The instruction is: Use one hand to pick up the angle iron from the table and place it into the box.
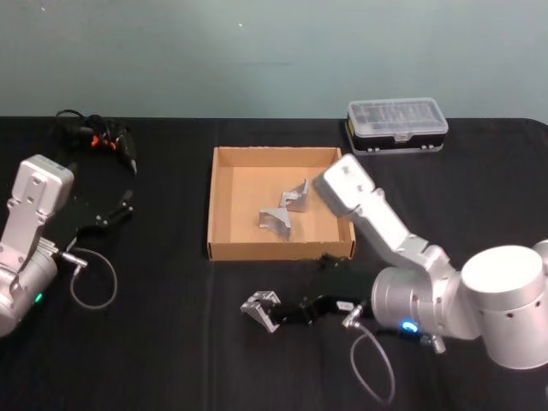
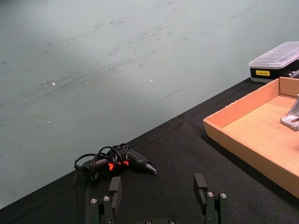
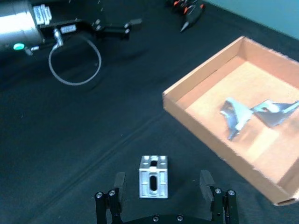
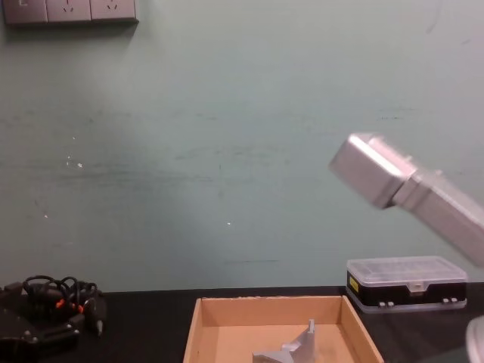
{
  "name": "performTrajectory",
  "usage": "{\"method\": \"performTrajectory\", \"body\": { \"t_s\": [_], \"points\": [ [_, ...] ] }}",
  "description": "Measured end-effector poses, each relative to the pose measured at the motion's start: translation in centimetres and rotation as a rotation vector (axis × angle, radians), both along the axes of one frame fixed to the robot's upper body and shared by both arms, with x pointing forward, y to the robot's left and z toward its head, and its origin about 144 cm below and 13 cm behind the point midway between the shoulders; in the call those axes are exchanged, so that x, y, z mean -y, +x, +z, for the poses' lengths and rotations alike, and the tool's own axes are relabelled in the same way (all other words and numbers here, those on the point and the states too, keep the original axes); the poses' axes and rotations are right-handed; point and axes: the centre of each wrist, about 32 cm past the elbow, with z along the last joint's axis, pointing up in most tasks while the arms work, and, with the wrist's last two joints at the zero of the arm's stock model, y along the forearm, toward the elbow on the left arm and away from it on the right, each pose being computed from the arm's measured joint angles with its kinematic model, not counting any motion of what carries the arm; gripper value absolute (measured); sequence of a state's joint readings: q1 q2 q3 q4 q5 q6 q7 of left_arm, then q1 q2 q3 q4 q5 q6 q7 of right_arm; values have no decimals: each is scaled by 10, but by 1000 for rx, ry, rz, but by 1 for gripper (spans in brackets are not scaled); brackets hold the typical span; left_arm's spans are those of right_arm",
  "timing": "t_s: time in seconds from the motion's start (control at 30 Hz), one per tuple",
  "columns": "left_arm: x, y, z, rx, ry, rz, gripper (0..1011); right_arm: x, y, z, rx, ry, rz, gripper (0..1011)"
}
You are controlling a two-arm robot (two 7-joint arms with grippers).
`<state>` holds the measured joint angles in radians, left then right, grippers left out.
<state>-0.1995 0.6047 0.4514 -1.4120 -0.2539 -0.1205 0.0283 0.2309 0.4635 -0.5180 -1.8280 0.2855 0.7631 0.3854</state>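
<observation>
Angle iron (image 3: pixel 153 183) between the right hand's (image 3: pixel 162 181) spread fingers
Slotted, shiny metal, it lies on the matte black table (image 3: pixel 70 140), touching neither finger; the tan cardboard box (image 3: pixel 205 136) beyond holds two more. Left hand (image 2: pixel 157 186) open, well apart.

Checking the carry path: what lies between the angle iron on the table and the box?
Bare table between the angle iron, framed by the open right gripper, and the box, in the right wrist view.
</observation>
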Motion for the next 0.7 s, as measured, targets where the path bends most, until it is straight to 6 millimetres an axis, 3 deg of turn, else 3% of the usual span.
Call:
{"method": "performTrajectory", "body": {
  "t_s": [0.7],
  "points": [
    [0, 0, 0, 0, 0, 0, 1012, -30, 21, -14, -42, -59, 45, 1000]
  ]
}}
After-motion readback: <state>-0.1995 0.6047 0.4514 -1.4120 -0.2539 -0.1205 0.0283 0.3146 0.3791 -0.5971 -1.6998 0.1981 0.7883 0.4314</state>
